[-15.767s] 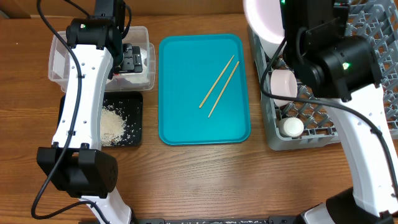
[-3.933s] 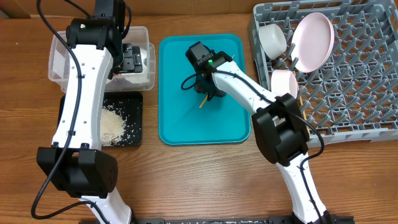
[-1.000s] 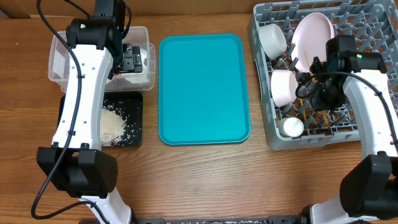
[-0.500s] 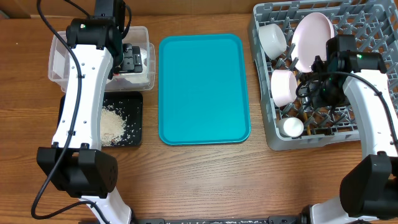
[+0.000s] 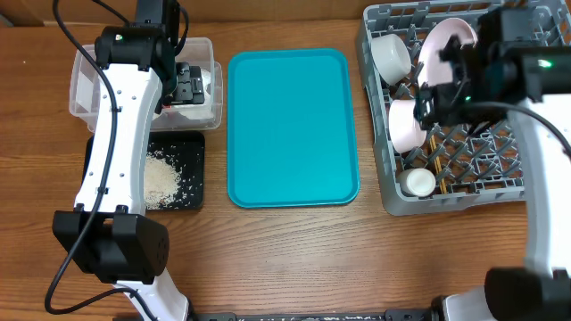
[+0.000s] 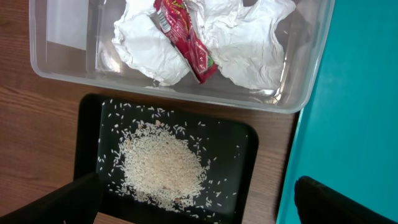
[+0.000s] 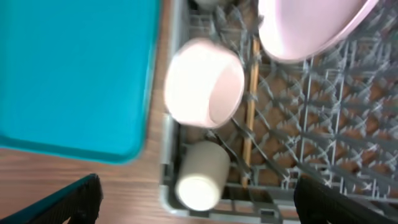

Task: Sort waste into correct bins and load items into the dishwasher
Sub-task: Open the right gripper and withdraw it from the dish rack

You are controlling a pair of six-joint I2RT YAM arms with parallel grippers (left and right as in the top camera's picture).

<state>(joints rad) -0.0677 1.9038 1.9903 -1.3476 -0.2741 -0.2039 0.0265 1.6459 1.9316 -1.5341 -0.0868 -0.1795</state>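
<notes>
Apparently wrapping up the loading step: the chopsticks (image 7: 250, 99) are lying in the dish rack (image 5: 535, 160), and the right gripper (image 7: 196, 186) is hanging above them with its jaws spread wide, holding nothing.

The chopsticks are resting among the pegs just beside the lower bowl (image 5: 406, 125), with the cup (image 5: 417, 182) below it, and the other bowl (image 5: 390, 55) and the plate (image 5: 437, 53) are standing further up the rack. The teal tray (image 5: 293, 125) is sitting bare, the napkins (image 6: 249, 37) and red wrapper (image 6: 186, 43) are lying in the clear tub (image 5: 85, 89), and the rice (image 6: 158, 168) is lying in the black tray (image 6: 87, 124), so the sorting is looking done. The left gripper (image 6: 199, 193) is hovering wide open and empty over the tub and black tray. The next move is probably calling for the right arm to lift clear without knocking the plate.
</notes>
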